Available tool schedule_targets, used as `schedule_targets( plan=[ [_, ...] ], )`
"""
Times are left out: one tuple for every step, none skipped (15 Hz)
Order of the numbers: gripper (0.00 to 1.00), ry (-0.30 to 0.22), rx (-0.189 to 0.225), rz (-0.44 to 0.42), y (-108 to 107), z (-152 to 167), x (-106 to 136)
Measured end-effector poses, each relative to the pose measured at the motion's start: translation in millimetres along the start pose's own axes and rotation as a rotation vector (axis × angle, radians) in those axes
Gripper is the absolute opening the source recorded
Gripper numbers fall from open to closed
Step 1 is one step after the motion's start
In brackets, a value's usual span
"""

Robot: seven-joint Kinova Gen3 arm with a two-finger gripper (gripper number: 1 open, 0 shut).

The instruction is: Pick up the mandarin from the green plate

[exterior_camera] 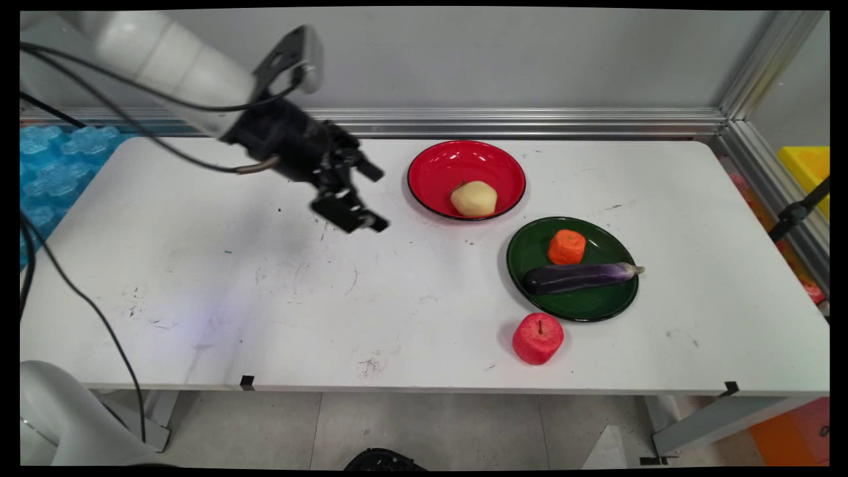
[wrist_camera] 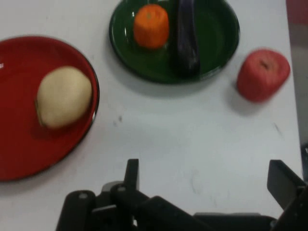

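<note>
While it hangs above the bare middle of the white counter [exterior_camera: 265, 285], the black pincer [exterior_camera: 361, 199] grips nothing; its two fingers stand wide apart, released. Nearest to it, just off to its right in the main view, sits a red bowl [exterior_camera: 437, 159] with a pale yellowish potato-like piece [exterior_camera: 474, 199] lying inside, toward the bowl's near rim. Beyond that is a dark green plate [exterior_camera: 589, 305], close to the bowl without touching it, carrying an orange chunk [exterior_camera: 566, 246] and a purple eggplant [exterior_camera: 576, 277] that lies across the plate beside the chunk. A red apple [exterior_camera: 538, 338] stands on the counter just beside the plate's near edge, outside it.

From where the arm is, it is poised in the air and in contact with nothing.

Only the main view shows the wall, the metal rail behind the counter, blue material off the left end and a yellow bin at the far right. Only the hand view shows both fingers [wrist_camera: 132, 175] from behind, with bare counter between them.
</note>
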Motion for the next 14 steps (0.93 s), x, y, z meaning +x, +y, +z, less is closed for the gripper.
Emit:
schedule_targets(
  plan=[
    [1.00, 0.009, 0.004, -0.006, -1, 8, 8],
    [1.00, 0.014, 0.006, -0.010, -2, 14, 14],
    [1.00, 0.021, 0.010, -0.016, -4, 23, 22],
    [1.00, 0.024, 0.013, -0.019, -5, 29, 27],
    [1.00, 0.030, 0.018, -0.024, -7, 39, 36],
    [1.00, 0.032, 0.022, -0.029, -8, 48, 44],
    [1.00, 0.033, 0.027, -0.034, -10, 60, 52],
    [1.00, 0.033, 0.031, -0.038, -12, 71, 61],
    [1.00, 0.032, 0.034, -0.040, -13, 83, 69],
    [1.00, 0.029, 0.036, -0.042, -14, 96, 77],
    [1.00, 0.027, 0.039, -0.043, -16, 107, 84],
    [1.00, 0.022, 0.042, -0.044, -17, 120, 91],
    [1.00, 0.016, 0.046, -0.044, -19, 133, 98],
    [1.00, 0.011, 0.048, -0.044, -20, 144, 104]
  ],
)
